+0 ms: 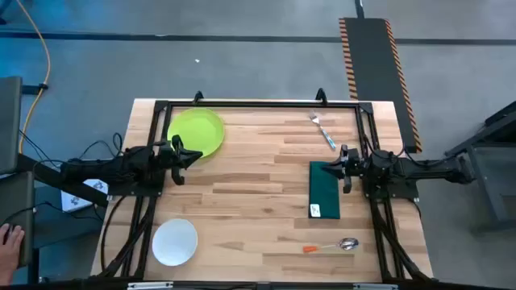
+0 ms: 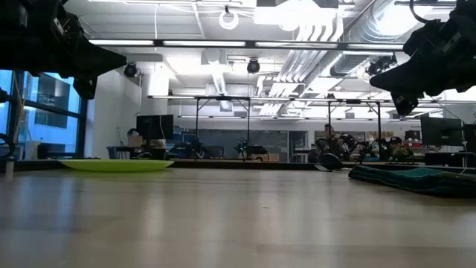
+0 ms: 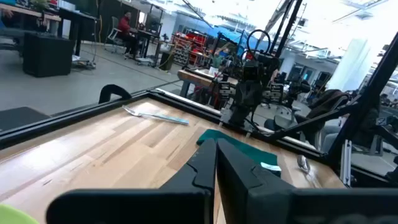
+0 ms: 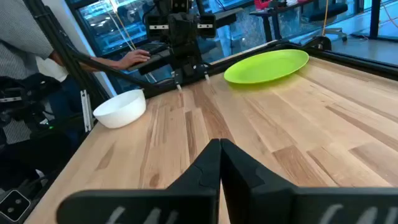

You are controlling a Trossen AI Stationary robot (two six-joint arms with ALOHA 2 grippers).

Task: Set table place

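High view of a place setting not yet assembled: its five items lie scattered over the tabletop (image 1: pixel 258 173), a light butcher-block surface edged by a thin black frame. The lime-green plate (image 1: pixel 196 133) sits at the upper left of the frame, the white bowl (image 1: pixel 175 242) at the lower left, the silver fork (image 1: pixel 322 129) near the upper right, the folded dark green napkin (image 1: pixel 325 189) at centre right, and the orange-handled spoon (image 1: pixel 332 246) at the lower right, all well apart from one another. The left gripper (image 1: pixel 193 158) hovers just beside the lower edge of the plate, its fingers pressed together on nothing; the right gripper (image 1: pixel 337 167) hangs over the upper right corner of the napkin, its fingers likewise together and empty. Judged from this layout, no item has been gathered and the task stands at its very start; the next move would call for one gripper to part its fingers and descend on a first item, probably the plate or napkin nearest it, so that the others can be arranged around it. Beyond the tabletop lie a grey floor with a ramp marked by orange-and-black edge stripes (image 1: pixel 371 56), and, in the wrist views, an open workshop with benches, equipment and seated people; a person's hand (image 1: pixel 10 238) shows at the lower left edge.
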